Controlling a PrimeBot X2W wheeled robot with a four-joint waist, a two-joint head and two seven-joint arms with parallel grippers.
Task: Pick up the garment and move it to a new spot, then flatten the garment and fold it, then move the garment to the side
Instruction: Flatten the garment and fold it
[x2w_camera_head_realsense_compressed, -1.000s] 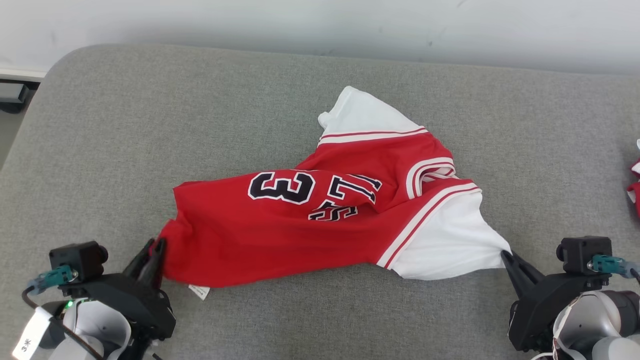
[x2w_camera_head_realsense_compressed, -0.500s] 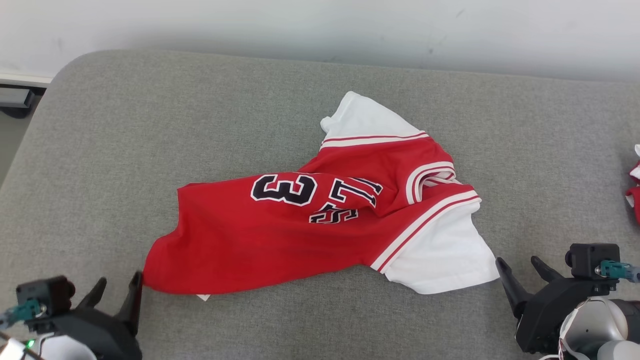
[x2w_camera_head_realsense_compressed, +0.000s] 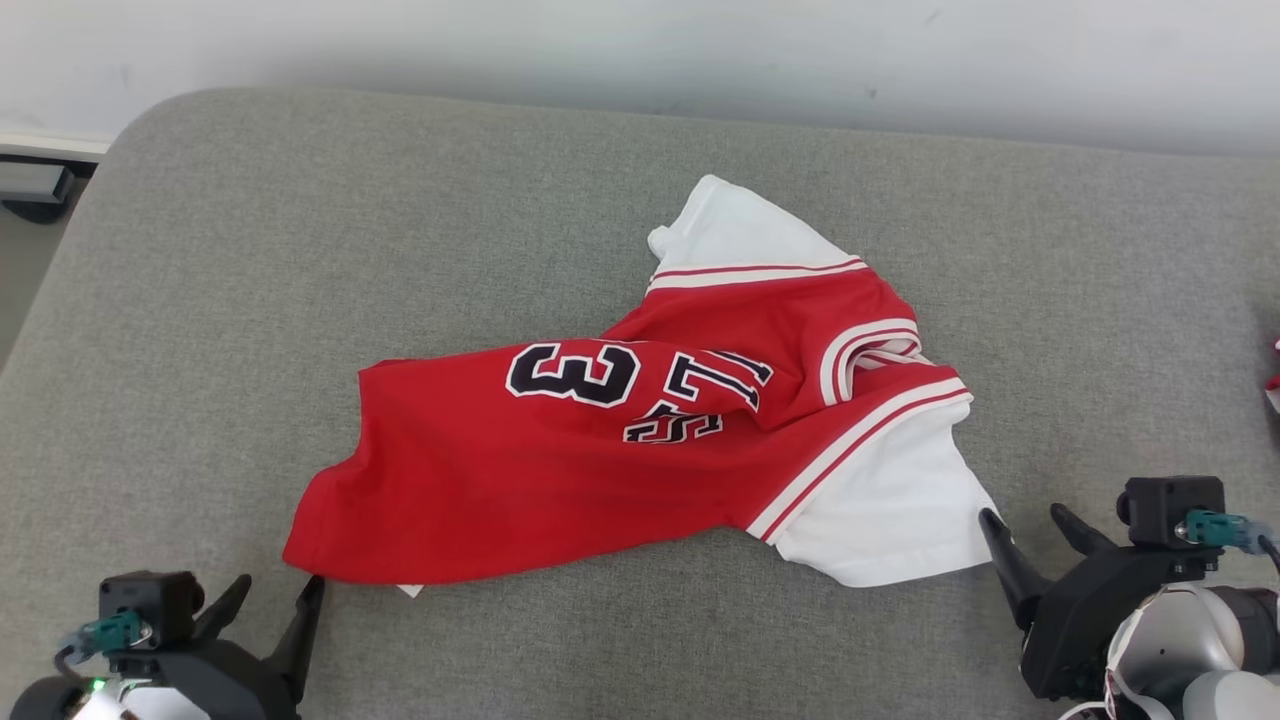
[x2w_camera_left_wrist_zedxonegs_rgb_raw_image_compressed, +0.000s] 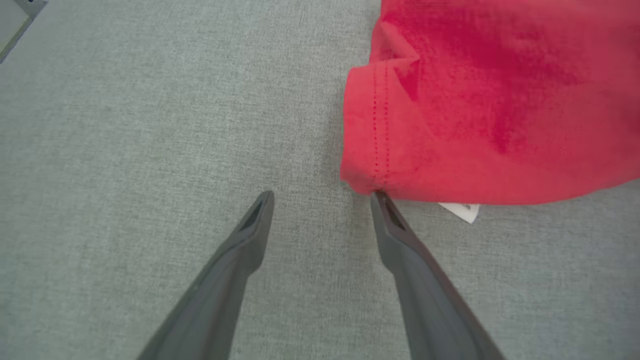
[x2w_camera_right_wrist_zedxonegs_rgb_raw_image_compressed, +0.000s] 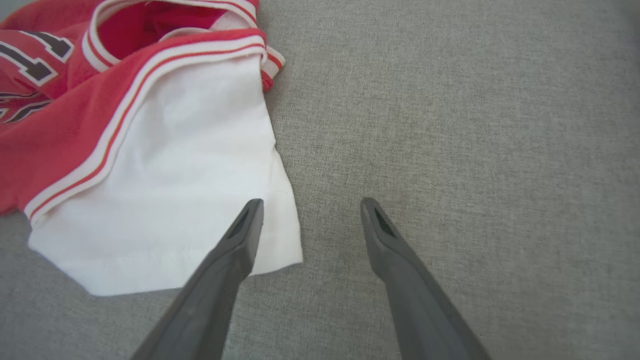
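The shirt (x2w_camera_head_realsense_compressed: 600, 470) has its lettering sunk into a crease, so past the 3 it is hard to read. A white tag (x2w_camera_head_realsense_compressed: 408, 590) pokes from under the hem just ahead of the left gripper (x2w_camera_head_realsense_compressed: 281, 580), and a red-and-white scrap (x2w_camera_head_realsense_compressed: 1274, 375) is cut off by the frame beyond the right gripper (x2w_camera_head_realsense_compressed: 1021, 513). A second ago both pinched the shirt; now each stands with fingers apart, the red hem corner touching the left gripper's inner fingertip and the white sleeve under the right gripper's inner finger. Bare grey cushion (x2w_camera_head_realsense_compressed: 250, 300) lies around
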